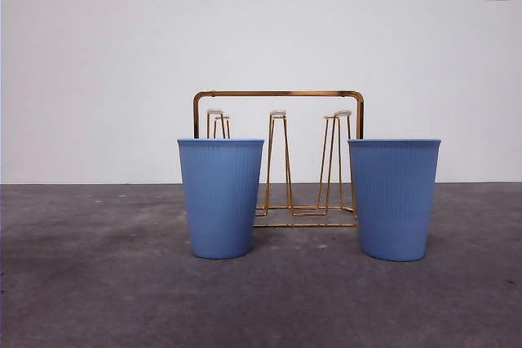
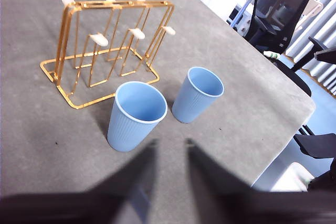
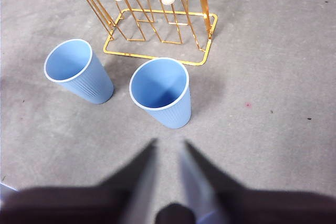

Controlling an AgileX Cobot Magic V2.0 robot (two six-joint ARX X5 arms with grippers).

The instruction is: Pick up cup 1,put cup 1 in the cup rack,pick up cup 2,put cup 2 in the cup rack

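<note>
Cup 1 (image 1: 221, 198) and cup 2 (image 1: 394, 199) stand upright and well apart on the grey surface (image 1: 81, 283), mouths up, just in front of the cup rack (image 1: 278, 160). Which cup carries which number cannot be told from the frames; the numbering here is assigned by position in the front view. The rack's pegs are all bare, so no step is complete.

Left gripper (image 2: 170, 145) hangs above the surface near one cup, its fingers a little apart and holding nothing. Right gripper (image 3: 168, 148) hangs near the other cup, fingers likewise slightly parted and empty. Neither touches a cup.

Contents: both cups appear empty in the wrist views; the rack holds nothing.

Hazards, as judgement:
- The finger gaps look narrower than a cup body, so a descent without wider opening would likely push or tip the cup.
- Thin ribbed walls may deform or slip under a hard squeeze.
- A cup must be inverted over a narrow peg; misalignment could knock the light wire rack or drop the cup.
</note>
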